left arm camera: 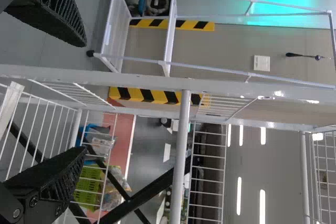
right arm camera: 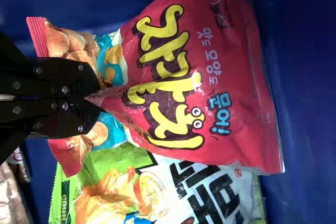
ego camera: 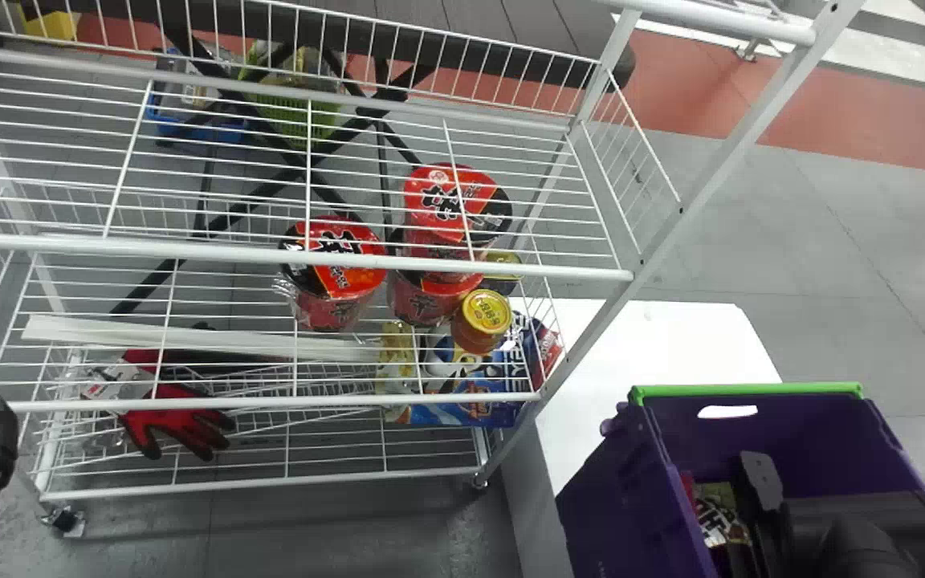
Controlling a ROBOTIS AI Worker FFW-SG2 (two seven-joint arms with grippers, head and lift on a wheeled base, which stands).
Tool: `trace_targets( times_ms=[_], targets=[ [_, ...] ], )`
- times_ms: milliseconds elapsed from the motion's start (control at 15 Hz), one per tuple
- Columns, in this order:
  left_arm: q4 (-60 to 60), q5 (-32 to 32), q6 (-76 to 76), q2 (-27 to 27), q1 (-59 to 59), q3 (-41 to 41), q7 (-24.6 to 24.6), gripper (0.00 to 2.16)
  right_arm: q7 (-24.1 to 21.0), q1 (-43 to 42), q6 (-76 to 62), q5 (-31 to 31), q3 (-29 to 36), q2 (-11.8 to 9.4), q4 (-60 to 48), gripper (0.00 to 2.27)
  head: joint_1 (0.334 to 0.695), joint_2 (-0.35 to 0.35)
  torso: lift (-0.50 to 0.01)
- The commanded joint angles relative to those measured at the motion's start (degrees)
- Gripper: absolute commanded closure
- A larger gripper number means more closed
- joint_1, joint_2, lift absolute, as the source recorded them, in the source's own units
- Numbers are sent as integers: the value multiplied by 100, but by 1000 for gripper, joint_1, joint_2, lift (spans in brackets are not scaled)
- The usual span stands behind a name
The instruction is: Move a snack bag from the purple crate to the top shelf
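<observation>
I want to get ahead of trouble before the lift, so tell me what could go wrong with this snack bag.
The right gripper pinches just a fold near one end of the red snack bag, so the bag could swing or slip free. It lies partly over a green-and-white bag, which might get dragged along. The gripper is down inside the purple crate, so the bag's loose end may catch the wall coming out.

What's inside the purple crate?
A red snack bag pinched in the jaws of the right gripper, a green-and-white bag partly beneath it, and part of some brownish packaging. In the purple crate, whatever lies under those is covered.
</observation>
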State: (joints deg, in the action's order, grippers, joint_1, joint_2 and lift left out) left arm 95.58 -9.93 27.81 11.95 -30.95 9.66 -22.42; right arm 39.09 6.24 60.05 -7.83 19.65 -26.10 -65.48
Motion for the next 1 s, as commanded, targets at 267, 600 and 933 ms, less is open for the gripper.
trace_targets(
  times_ms=[267,600,933],
  targets=[
    [14,0,0,0,10,0,1,117,11,17,-50,-17,-23,8,-8,2020,695,-350,-396],
    [49,0,0,0,10,0,9,117,90,123,-50,-17,21,8,-114,2020,695,-350,-376],
    [31,-9,-18,0,18,0,9,117,178,307,-67,-26,276,-27,-245,2074,695,-350,-356]
  ],
)
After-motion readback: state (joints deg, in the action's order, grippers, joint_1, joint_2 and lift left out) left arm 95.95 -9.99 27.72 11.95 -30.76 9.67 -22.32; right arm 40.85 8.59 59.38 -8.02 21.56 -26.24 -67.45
